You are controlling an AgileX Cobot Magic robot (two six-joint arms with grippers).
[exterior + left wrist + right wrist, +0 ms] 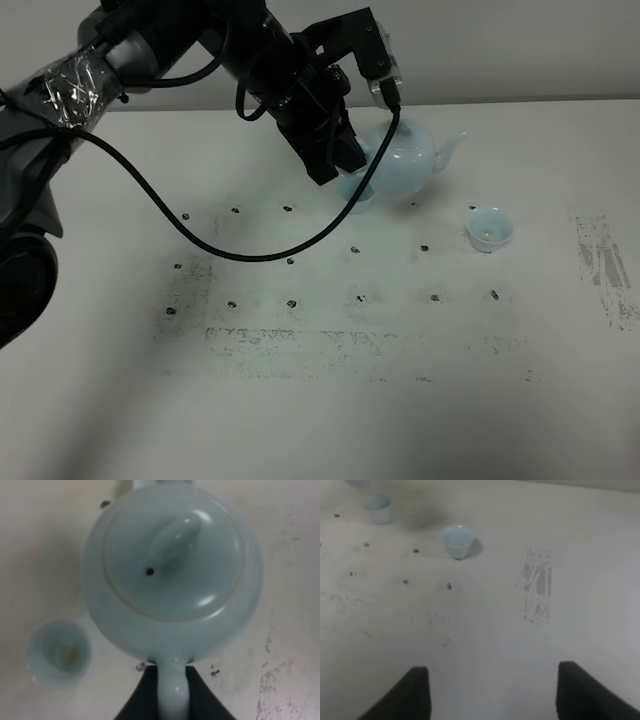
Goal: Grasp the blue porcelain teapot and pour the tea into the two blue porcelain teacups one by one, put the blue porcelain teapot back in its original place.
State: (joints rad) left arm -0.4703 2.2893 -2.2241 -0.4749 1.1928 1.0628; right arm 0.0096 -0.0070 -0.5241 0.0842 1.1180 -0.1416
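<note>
The blue porcelain teapot (pixel 408 157) is at the back middle of the table, spout pointing right. My left gripper (pixel 345 160) reaches across and is shut on its loop handle. In the left wrist view the teapot (pixel 172 575) fills the frame from above, with the handle (pixel 173 692) between the dark fingers. One teacup (pixel 489 228) stands to the right of the teapot. The other teacup (pixel 358 190) sits partly hidden under the gripper and also shows in the left wrist view (pixel 59 652). My right gripper (pixel 490 692) is open and empty over bare table. It sees both cups (pixel 457 541) (pixel 378 507).
The white table (pixel 320 400) has rows of small dark marks and a grey smudged patch (pixel 600 262) at the right. A black cable (pixel 250 250) hangs from the left arm over the table's middle. The wall edge runs along the back.
</note>
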